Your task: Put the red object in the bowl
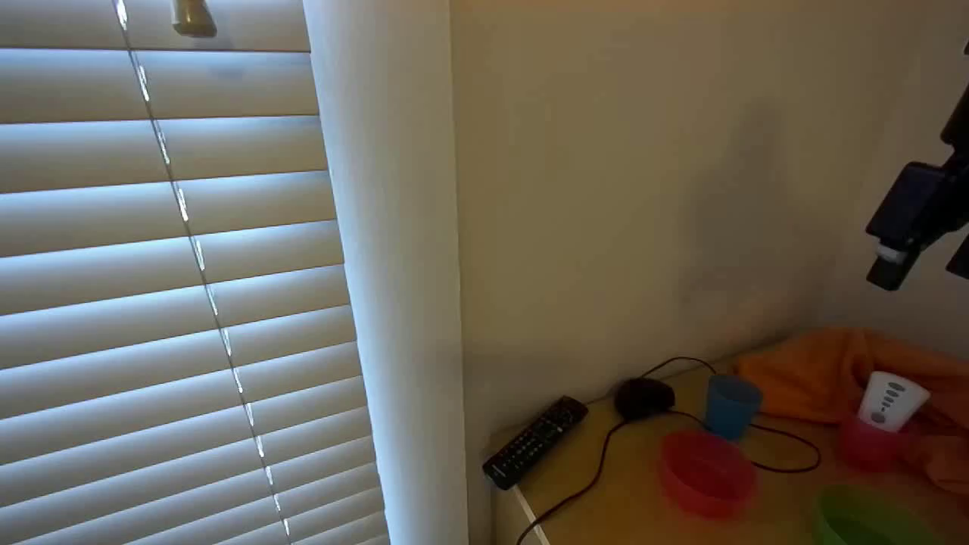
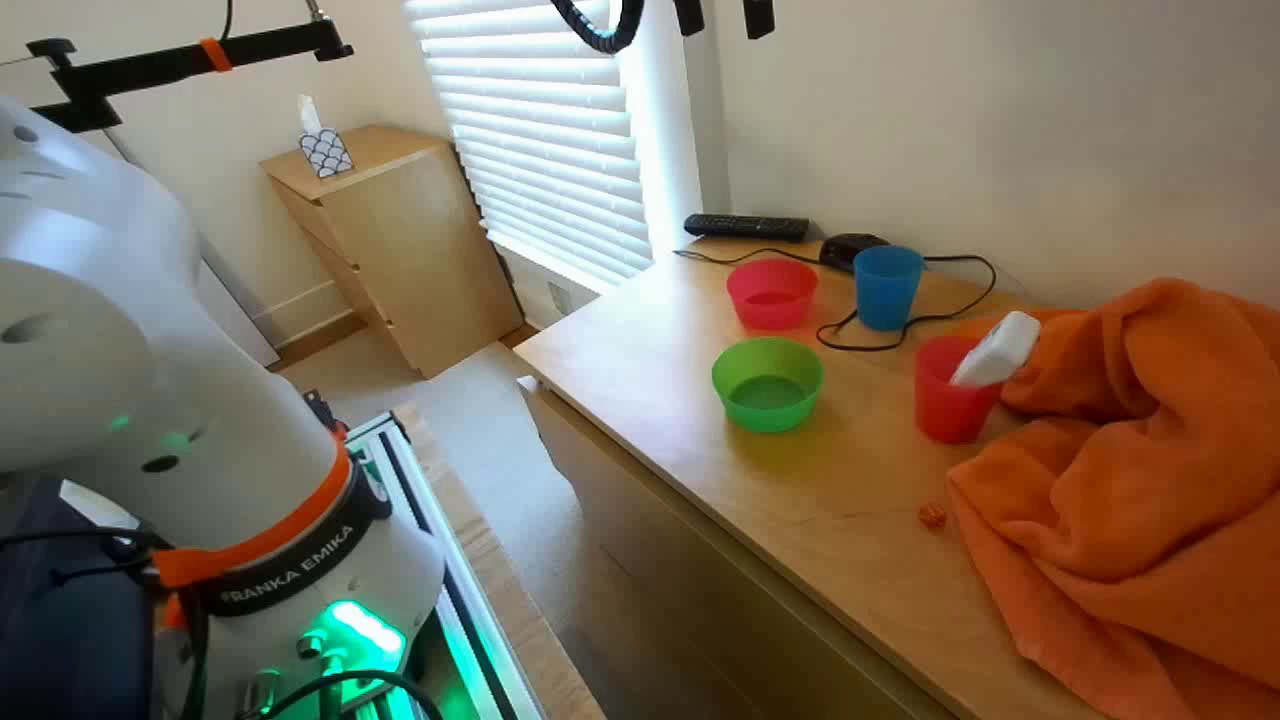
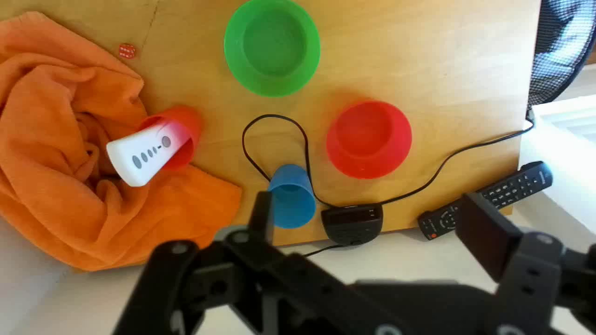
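Your gripper (image 3: 372, 221) hangs closest to the lens in the wrist view, fingers (image 3: 486, 235) spread wide above the wooden surface (image 3: 433, 56). Left to right from there: orange towel (image 3: 51, 125), heaped over a corner by the wall (image 2: 1000, 130). Just beside it, on bare wood, your red die (image 3: 127, 50) — nearer the front edge than the wall edge. Next you have the red cup (image 3: 186, 120), upright, close by the towel, a white remote (image 3: 144, 153) tilted in it and leaning out over the cloth. Green bowl (image 3: 272, 49) sits toward the front edge, well apart from the die. Blue cup (image 3: 292, 200) stands nearer the wall edge, partly behind one finger; black cord (image 3: 274, 115) loops beside it. Black device (image 3: 352, 225) at the wall edge. Red bowl (image 3: 369, 139) near it, farther in — you can see the window blinds (image 2: 540, 130) past that end in an exterior view. Last, black remote (image 3: 512, 188), lying across the corner of the wall edge and window-end edge, partly hidden by your other finger.
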You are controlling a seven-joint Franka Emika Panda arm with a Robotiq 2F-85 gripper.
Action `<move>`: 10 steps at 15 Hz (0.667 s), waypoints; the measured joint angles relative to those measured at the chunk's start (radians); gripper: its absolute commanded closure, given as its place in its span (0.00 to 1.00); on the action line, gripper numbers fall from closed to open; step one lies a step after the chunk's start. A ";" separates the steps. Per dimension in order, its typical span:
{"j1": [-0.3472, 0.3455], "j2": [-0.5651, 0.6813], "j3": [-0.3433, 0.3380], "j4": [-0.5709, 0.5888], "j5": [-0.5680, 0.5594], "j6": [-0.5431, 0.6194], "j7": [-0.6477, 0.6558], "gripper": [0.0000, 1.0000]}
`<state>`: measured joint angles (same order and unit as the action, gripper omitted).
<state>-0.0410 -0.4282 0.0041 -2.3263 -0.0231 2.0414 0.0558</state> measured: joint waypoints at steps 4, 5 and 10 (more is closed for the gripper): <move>0.000 0.000 0.000 0.000 0.000 0.000 0.000 0.00; 0.000 0.000 0.000 0.000 0.000 0.000 0.000 0.00; -0.005 0.019 -0.033 -0.013 0.013 -0.004 -0.004 0.00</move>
<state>-0.0464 -0.4093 -0.0287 -2.3397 -0.0102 2.0378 0.0517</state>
